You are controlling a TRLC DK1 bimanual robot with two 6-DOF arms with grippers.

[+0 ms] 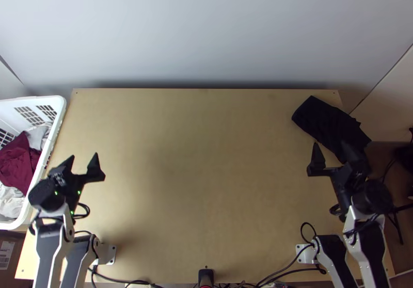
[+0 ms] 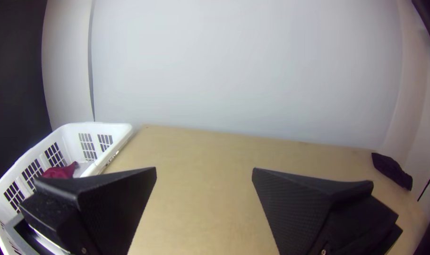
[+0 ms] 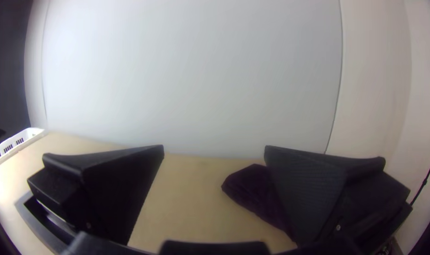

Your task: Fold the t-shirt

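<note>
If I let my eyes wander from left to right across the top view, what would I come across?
Maroon cloth in a white laundry basket → the left gripper → a small black device at the table's near edge → black cloth.

White basket (image 1: 58, 113), maroon cloth (image 1: 18, 160), black cloth (image 1: 322, 118).

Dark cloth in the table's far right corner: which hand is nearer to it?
Right. The right hand is by the dark cloth's near end; the left hand is across the table, beside the basket.
</note>
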